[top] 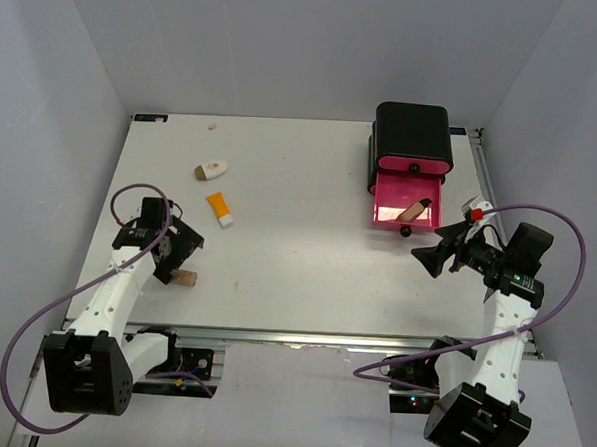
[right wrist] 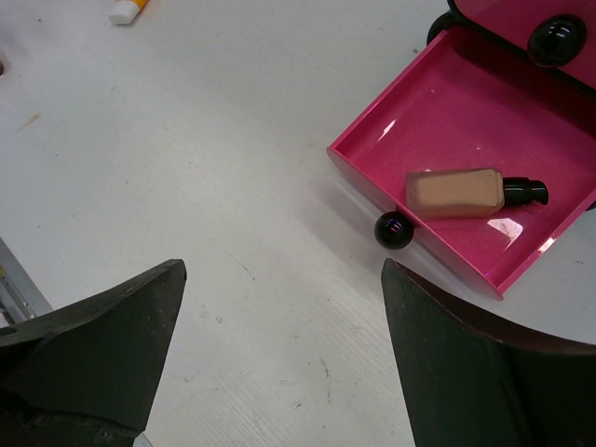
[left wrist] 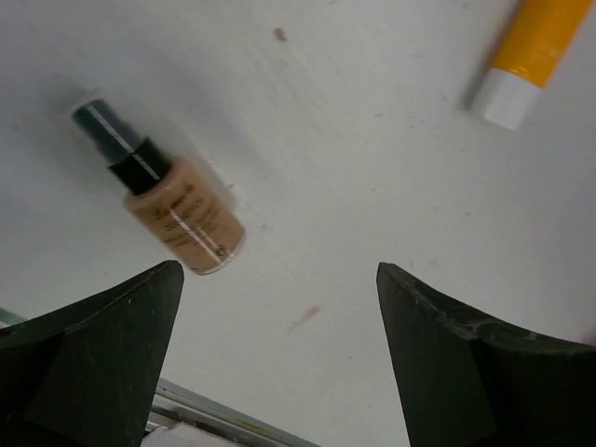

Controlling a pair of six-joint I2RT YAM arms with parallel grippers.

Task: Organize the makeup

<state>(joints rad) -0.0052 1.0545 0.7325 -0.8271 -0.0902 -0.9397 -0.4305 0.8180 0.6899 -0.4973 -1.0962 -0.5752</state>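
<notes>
Half hiding a tan foundation bottle (top: 185, 277) on the table (top: 308, 234) under the left gripper (left wrist: 277, 298), jaws spread empty; holding the right gripper (right wrist: 281, 279), equally spread, near a pink drawer (right wrist: 447, 112) containing a second foundation bottle (right wrist: 456, 191).

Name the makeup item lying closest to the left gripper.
The tan bottle with the black cap, lying right by the left gripper; the orange tube and oval piece lie farther off.

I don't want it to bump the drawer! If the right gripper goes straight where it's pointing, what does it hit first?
Probably the white table; the right gripper aims beside the pink drawer, though depth is unclear.
</notes>
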